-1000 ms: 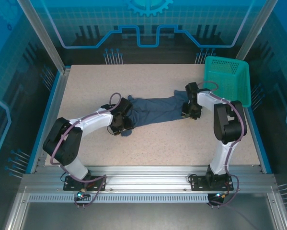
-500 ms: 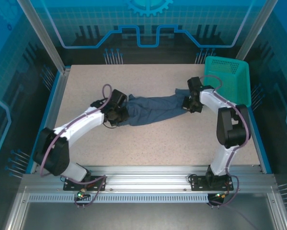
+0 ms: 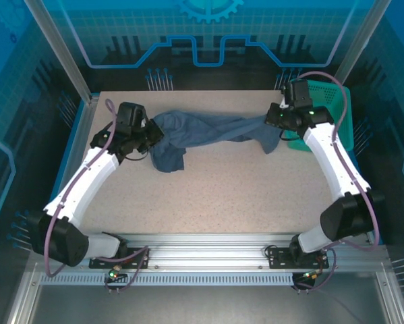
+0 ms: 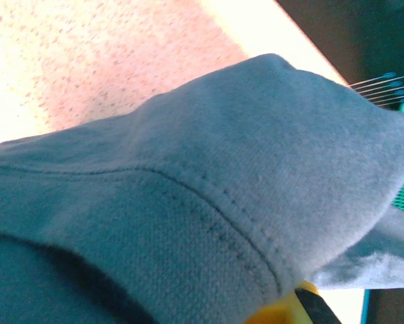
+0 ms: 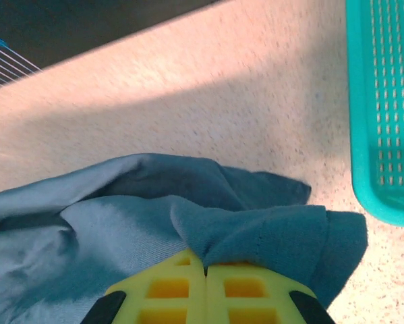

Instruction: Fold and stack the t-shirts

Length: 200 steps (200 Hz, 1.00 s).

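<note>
Top external: t-shirt [image 3: 208, 131] strung lengthwise leftward from basket [image 3: 344, 108]; right gripper [image 3: 274, 121] clamped on its basket-side end, left gripper [image 3: 150, 137] clamped on the far end.

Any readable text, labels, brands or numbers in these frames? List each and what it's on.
None readable anywhere. The dark slate-blue cotton t-shirt is plain, the teal plastic mesh basket bears no label, and the blue back panel carries a gear emblem without lettering.
</note>
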Motion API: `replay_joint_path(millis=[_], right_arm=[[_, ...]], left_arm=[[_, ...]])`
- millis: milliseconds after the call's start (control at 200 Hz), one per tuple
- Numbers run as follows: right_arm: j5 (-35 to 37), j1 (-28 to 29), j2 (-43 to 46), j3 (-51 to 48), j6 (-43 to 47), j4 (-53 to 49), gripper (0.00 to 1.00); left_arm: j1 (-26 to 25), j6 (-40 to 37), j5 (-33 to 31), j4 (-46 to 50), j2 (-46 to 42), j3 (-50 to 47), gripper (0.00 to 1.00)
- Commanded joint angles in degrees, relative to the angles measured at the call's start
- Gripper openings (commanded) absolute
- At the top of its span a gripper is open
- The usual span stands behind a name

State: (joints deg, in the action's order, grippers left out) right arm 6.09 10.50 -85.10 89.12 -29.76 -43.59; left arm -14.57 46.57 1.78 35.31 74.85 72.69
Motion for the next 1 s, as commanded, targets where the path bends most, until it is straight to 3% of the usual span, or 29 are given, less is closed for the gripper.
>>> replay_joint_path(millis=[0,365,510,630,680,760,825,995], right_arm=[[0.3,1.0,5.2,1.6,1.3,-3.0,0.00],[-0.3,4.2,27.5,-7.0,3.7,-5.1,0.00],[-1.0,4.2,28.6,-4.6,3.3,-6.1,0.00],[-1.7,4.2,20.8,-2.8,1.9,-4.6,0.00],[-2.1,3.5,15.1,-1.2,1.0,-4.7,0.00],[-5.6,1.4,4.1,1.4,-1.7,-3.0,0.00],[-10.9,-0.4,-6.0,5.1,-4.1,-1.2,0.00],[-12.7,-1.1,-34.7,31.8,-4.3,-14.6,0.02]], left_arm=[[0.6,-0.9,0.8,2.3,-5.2,2.9,0.09],[0.6,-1.4,2.3,-3.7,-27.6,-7.8,0.16],[0.6,-0.3,2.1,-7.3,-29.6,-7.6,0.21],[0.9,3.6,-3.6,-1.3,-20.1,-2.5,0.18],[2.3,5.1,-5.6,1.2,-13.6,0.6,0.11],[6.1,4.5,-5.0,-2.8,-2.8,3.6,0.00],[11.0,6.2,0.2,-9.0,7.3,6.9,0.00],[16.3,2.0,4.6,-3.5,32.6,31.4,0.00]])
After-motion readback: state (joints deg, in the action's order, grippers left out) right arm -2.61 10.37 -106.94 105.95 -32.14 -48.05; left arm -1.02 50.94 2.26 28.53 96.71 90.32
